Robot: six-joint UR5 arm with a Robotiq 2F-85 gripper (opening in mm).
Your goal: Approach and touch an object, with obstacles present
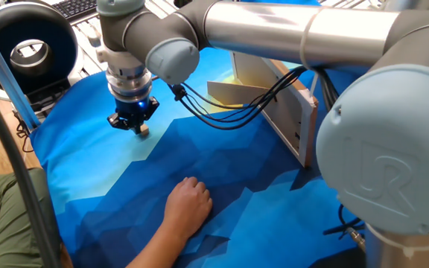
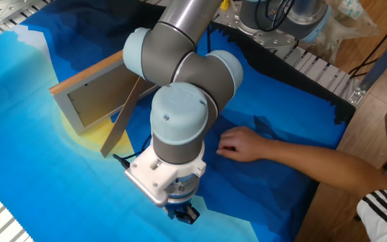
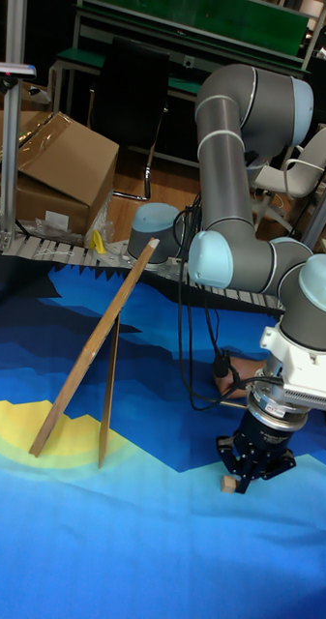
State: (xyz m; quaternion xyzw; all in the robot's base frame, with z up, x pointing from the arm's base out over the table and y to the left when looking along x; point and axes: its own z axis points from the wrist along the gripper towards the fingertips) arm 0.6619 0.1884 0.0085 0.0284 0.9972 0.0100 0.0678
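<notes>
Blue patterned cloth (image 3: 75, 542) covers table. Gripper (image 3: 256, 474) low, jaws shut; tiny cube (image 3: 227, 483) at its fingertips, seemingly touching. Ease straight down, no sideways drift. Board (image 3: 90, 348) stands well apart, behind.

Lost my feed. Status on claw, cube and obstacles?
Claw low over the cloth, shut. Cube right at its tip; contact not confirmed. Board well clear behind. Person's hand on the cloth nearby.

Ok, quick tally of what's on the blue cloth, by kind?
Cube: 1
Board with prop panel: 1
Gripper: 1
Person's hand: 1
Total: 4
</notes>
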